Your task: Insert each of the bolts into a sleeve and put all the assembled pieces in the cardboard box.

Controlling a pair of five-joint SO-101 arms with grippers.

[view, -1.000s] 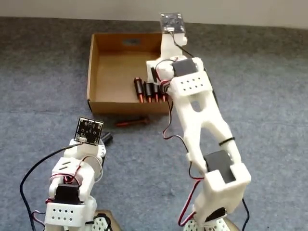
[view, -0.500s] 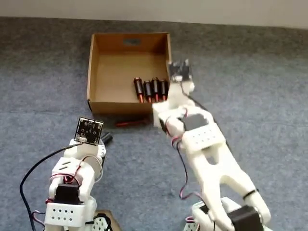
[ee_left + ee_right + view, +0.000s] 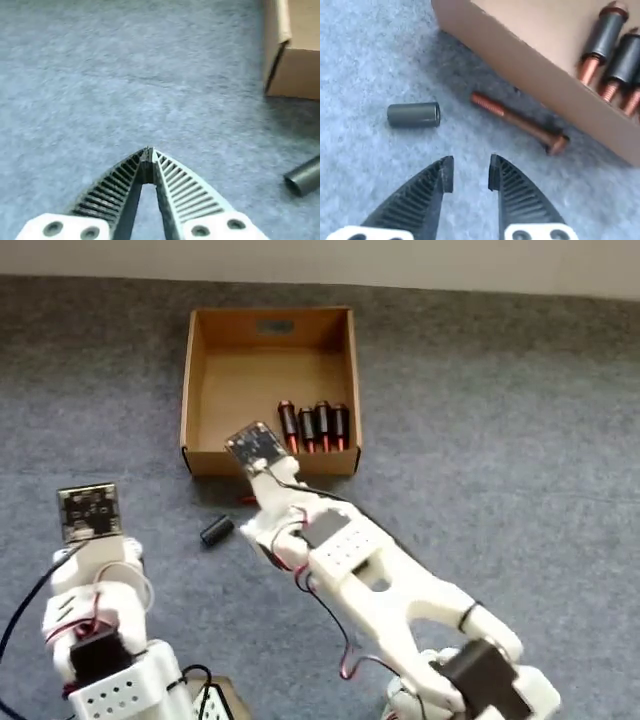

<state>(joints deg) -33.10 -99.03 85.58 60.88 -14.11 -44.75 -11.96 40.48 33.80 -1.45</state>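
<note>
- No words, numbers or signs can be read.
- The cardboard box (image 3: pixel 325 330) has a dark mark (image 3: pixel 272 327) on its far inside wall, too blurry to read.

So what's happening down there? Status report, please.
Left gripper shut, empty. Right gripper open by loose bolt and sleeve. Four assembled pieces in cardboard box. Nothing blocking.

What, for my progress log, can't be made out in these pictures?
Loose bolt: in the high view, nearly all hidden under the right arm's wrist.
Sleeve: in the left wrist view, far end cut off by the edge.
Cardboard box: left wrist view, inside cut off by the edge.
Assembled pieces: right wrist view, cut by the edge, uncountable there.
</note>
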